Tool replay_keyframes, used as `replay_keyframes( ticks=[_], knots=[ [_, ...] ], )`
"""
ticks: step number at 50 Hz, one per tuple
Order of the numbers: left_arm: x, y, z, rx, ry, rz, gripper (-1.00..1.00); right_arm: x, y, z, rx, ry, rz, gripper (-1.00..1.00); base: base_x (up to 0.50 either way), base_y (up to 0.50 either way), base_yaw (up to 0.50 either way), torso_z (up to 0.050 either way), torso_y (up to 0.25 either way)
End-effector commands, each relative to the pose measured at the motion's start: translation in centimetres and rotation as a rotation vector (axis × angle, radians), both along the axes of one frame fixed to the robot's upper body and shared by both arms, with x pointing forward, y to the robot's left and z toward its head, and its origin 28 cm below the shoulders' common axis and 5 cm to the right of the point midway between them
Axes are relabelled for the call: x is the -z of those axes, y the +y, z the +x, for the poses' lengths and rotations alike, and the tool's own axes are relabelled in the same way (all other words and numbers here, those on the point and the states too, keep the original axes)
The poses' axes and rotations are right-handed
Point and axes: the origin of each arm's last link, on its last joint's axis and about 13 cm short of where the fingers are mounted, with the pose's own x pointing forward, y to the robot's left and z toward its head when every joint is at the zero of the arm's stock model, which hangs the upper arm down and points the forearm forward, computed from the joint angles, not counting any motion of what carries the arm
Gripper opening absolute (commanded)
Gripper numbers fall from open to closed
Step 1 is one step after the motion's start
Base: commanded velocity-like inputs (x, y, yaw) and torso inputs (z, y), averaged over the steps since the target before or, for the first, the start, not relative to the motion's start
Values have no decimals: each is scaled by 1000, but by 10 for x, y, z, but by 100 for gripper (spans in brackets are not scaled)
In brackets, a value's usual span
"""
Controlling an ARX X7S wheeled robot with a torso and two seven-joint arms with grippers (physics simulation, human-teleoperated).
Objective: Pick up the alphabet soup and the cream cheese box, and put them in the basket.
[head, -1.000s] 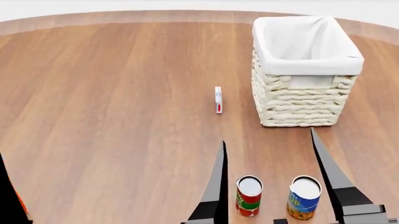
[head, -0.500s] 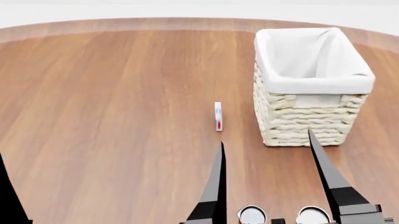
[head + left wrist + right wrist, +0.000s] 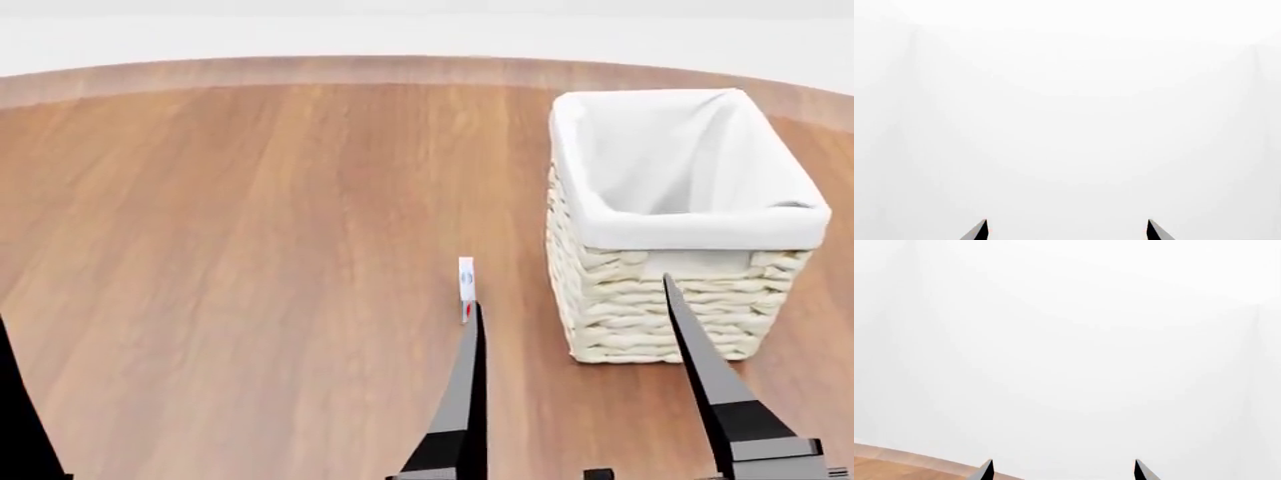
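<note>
basket (image 3: 674,290): cream woven wicker with a white cloth liner folded over the rim, upright on the right side of the wooden table (image 3: 240,250) in the head view; inside shows only liner.
cream cheese box (image 3: 466,283): thin white box standing on edge, narrow face toward the camera, red mark at its near end; just left of the basket with a clear gap between them, not touching.
alphabet soup: not visible in any current view.
right gripper (image 3: 574,380): low in the head view, two dark fingers (image 3: 461,400) pointing away, spread wide with bare table between them, holding nothing. Left finger tip overlaps the near end of the cream cheese box in the picture; contact can't be judged. Right finger tip overlaps the basket's front wall in the picture.
right wrist view: two dark tips of the right gripper (image 3: 1062,471) set apart, plain white background, a sliver of wood table edge (image 3: 894,462) in one corner.
left gripper (image 3: 1066,231): in the left wrist view, two dark finger tips set apart, nothing between them, only white background beyond.
left arm (image 3: 24,420): only a dark sliver at the left edge of the head view.
</note>
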Motion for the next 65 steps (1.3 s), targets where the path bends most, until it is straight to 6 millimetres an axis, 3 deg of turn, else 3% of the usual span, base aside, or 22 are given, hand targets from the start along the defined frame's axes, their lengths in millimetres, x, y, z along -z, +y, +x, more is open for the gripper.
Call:
replay_keyframes(
  ticks=[1,65],
  knots=[
    [-1,0,0,7,1,2,100,-1,-1,-1,3,-3,2,100,238,0,0,0,0],
    [1,1,0,-3,-2,4,100,1,-1,0,3,7,3,100,237,0,0,0,0]
  ],
)
